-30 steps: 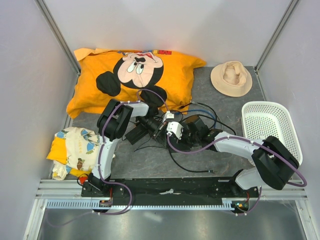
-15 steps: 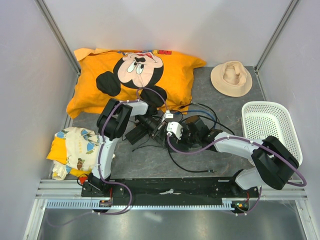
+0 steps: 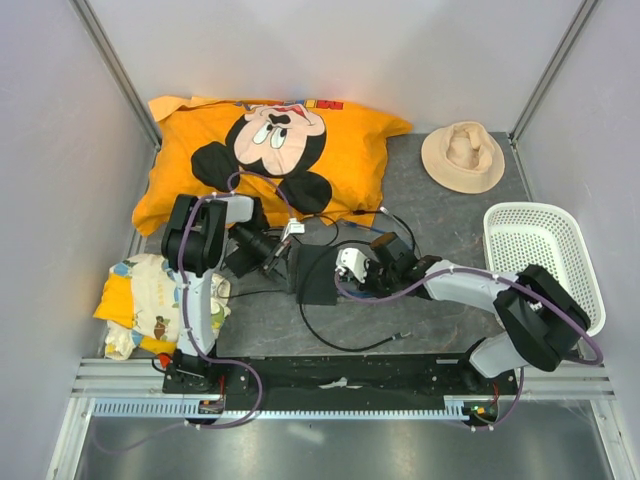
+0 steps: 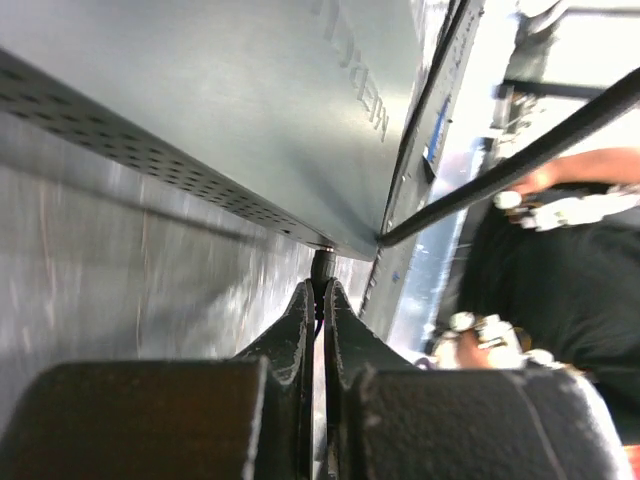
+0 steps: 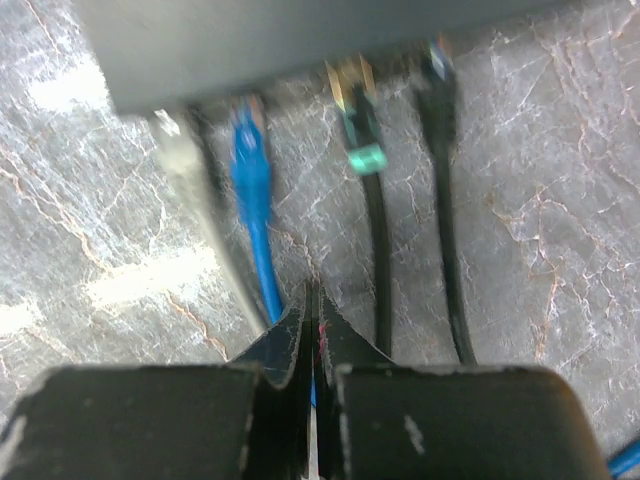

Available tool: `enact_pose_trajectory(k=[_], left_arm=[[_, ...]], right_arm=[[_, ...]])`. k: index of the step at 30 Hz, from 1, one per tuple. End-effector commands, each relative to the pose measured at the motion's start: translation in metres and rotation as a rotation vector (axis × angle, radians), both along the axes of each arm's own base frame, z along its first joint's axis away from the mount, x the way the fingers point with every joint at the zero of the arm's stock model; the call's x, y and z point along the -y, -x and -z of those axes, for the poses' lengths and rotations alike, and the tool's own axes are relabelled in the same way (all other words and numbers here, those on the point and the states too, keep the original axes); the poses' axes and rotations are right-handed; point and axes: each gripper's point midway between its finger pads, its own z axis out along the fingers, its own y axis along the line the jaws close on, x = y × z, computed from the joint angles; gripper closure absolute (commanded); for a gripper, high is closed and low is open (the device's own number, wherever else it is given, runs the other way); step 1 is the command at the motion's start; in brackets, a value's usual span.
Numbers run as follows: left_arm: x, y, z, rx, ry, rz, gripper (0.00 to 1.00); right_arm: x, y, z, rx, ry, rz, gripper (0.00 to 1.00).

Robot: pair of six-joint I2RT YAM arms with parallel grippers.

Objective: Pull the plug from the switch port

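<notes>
The black switch (image 3: 322,275) lies flat mid-table between my grippers. My left gripper (image 3: 283,247) is at its left edge. In the left wrist view the gripper (image 4: 322,290) is shut on a thin black cable just behind a dark plug (image 4: 322,266) that meets the switch's (image 4: 250,100) corner. I cannot tell whether the plug is seated. My right gripper (image 3: 366,277) is at the right edge. Its wrist view shows it (image 5: 315,295) shut, short of the socket edge (image 5: 300,40). Grey, blue (image 5: 250,160), green-booted (image 5: 362,130) and black cables run from that edge.
An orange Mickey pillow (image 3: 270,150) lies behind the switch. A beige hat (image 3: 462,155) is at the back right and a white basket (image 3: 540,250) at the right. A patterned cloth (image 3: 150,300) lies at the left. A black cable loop (image 3: 345,345) trails forward.
My left arm has swung left and drawn its gripper leftward. The switch has shifted and now lies square. The black cable loop in front has spread wider. The right gripper has barely moved.
</notes>
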Motion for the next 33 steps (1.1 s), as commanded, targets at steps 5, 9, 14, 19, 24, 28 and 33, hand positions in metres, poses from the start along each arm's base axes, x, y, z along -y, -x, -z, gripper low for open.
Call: enact_pose_trajectory(k=[5, 9, 14, 19, 24, 28, 33], left_arm=[[0.05, -0.031, -0.026, 0.081, 0.082, 0.035, 0.98], [0.064, -0.021, -0.017, 0.05, 0.071, 0.076, 0.98], [0.087, -0.015, -0.015, -0.02, 0.085, 0.036, 0.98], [0.121, -0.02, -0.023, -0.12, 0.147, -0.051, 0.98], [0.138, -0.013, -0.007, -0.101, 0.101, -0.014, 0.98], [0.137, -0.013, 0.008, -0.125, 0.058, -0.021, 0.98], [0.135, -0.016, 0.023, -0.124, -0.009, -0.04, 0.98]], right_arm=[[-0.014, -0.009, -0.047, -0.037, -0.017, 0.011, 1.0], [-0.036, -0.03, -0.102, 0.04, -0.13, 0.025, 0.98], [-0.045, -0.026, -0.103, 0.003, -0.157, -0.001, 1.0], [-0.032, -0.017, -0.07, -0.032, -0.086, -0.013, 1.0], [-0.022, -0.013, -0.043, -0.061, -0.024, -0.007, 1.0], [-0.016, -0.011, -0.026, -0.068, 0.021, -0.017, 1.0], [-0.007, -0.004, -0.005, -0.091, 0.087, -0.026, 1.0]])
